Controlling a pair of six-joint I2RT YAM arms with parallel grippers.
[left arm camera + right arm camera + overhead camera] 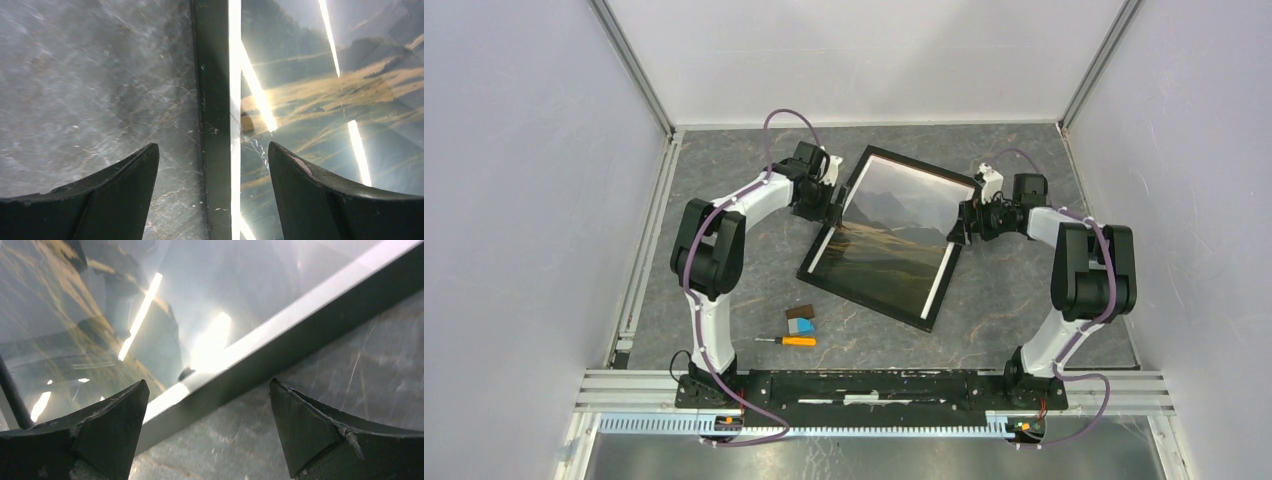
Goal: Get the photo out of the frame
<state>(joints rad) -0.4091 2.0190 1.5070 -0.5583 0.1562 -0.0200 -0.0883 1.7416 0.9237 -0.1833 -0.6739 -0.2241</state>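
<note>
Both grippers are released, nothing held. Left gripper [212,146] has its jaws spread wide astride the frame's [864,301] left long edge: one finger [125,192] over bare table [1024,290], the other over the glass, black border running straight up between them. Can't tell if the tips touch anything. Right gripper [208,382] is the same on the opposite long edge, jaws fully apart, one finger [107,432] over glass and one over table, border crossing diagonally between. Frame lies flat, glass up, mid-table between the two arms. Its long axis runs far-to-near and is skewed: far end leans right, near end leans left, near-left corner pointing toward the left arm's side. Only container here is the frame, and the photo [889,240] sits inside it under the glass, dark hills and pale sky showing, bright strip along each long side, heavy glare from the lights in both wrist views. Just off the near-left corner, apart from the frame: small brown block [801,312], blue piece [804,326] touching it, orange-handled screwdriver [792,341] just nearer.
</note>
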